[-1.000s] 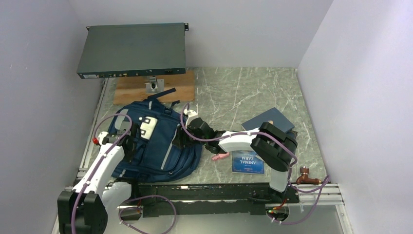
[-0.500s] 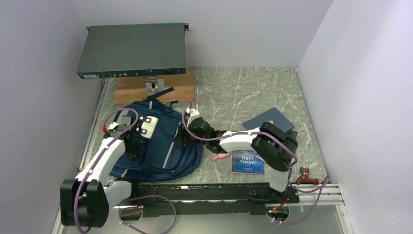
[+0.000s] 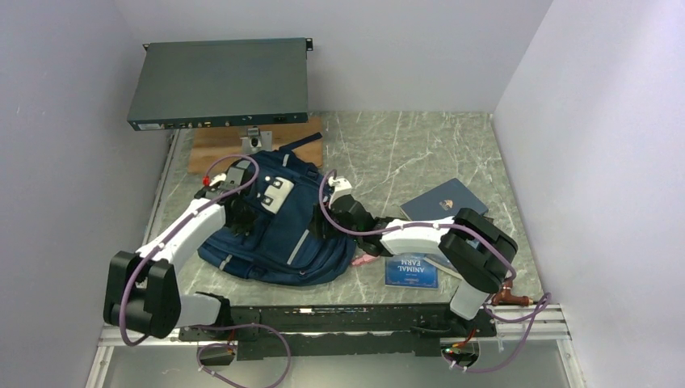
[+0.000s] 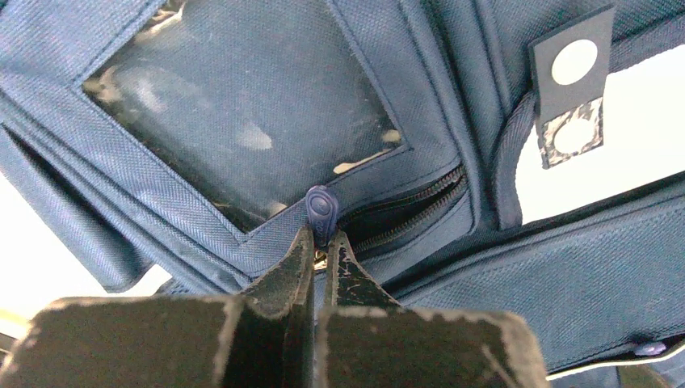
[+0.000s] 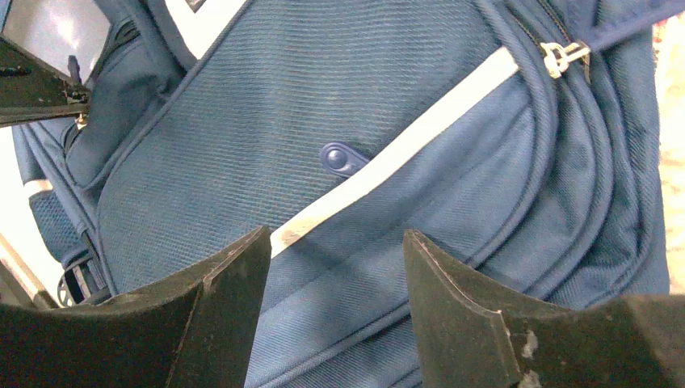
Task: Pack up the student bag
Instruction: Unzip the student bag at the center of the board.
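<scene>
Two claws are at the student bag [image 3: 279,234], which lies on the marble surface [image 3: 404,145]. The left claw [image 4: 321,242] pinches the bag's zipper pull [image 4: 320,207]. The right claw [image 5: 335,238] is spread wide, holding nothing, just over the bag's grey stripe [image 5: 404,145]. A book [image 3: 412,269] lies right of the bag.

My right gripper [image 5: 335,234], jaws parted on nothing, faces the student bag [image 5: 363,73]. A grey stripe [image 5: 420,133] runs from 2 o'clock towards 7 o'clock, past a navy tab [image 5: 343,158] at centre. A metal zip pull [image 5: 563,55] lies at 1 o'clock.
</scene>
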{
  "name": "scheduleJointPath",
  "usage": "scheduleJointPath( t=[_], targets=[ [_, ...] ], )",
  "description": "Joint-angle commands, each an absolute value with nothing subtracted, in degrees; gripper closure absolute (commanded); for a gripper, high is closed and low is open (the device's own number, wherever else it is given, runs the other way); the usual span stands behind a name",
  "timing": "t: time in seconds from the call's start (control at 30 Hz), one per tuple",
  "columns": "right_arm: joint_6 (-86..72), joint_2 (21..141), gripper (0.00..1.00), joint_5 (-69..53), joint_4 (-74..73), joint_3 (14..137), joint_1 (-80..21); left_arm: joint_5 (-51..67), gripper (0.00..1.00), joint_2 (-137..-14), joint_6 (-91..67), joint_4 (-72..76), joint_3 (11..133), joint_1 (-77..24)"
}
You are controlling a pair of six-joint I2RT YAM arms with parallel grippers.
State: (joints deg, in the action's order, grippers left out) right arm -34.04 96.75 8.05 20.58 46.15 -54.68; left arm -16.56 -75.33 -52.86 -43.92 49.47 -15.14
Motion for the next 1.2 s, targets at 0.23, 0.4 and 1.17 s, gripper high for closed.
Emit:
scheduleJointPath(
  t=[0.23,0.4,1.17],
  targets=[
    [-26.9,101.1,0.34,-1.2,14.5,56.6,-55.4,-17.0,0.73,-64.5,-54.6,-44.0,40.6,-14.2],
    [-27.7,101.8,0.34,-2.4,16.0,56.0,-55.3,-18.0,0.41,-62.3,-52.0,-42.9,39.8,-11.1],
    [-28.4,103.0,0.35,-2.9,16.9,55.6,-55.3,-20.4,0.59,-73.0,-49.7,-42.0,44.5,-10.5]
  ],
)
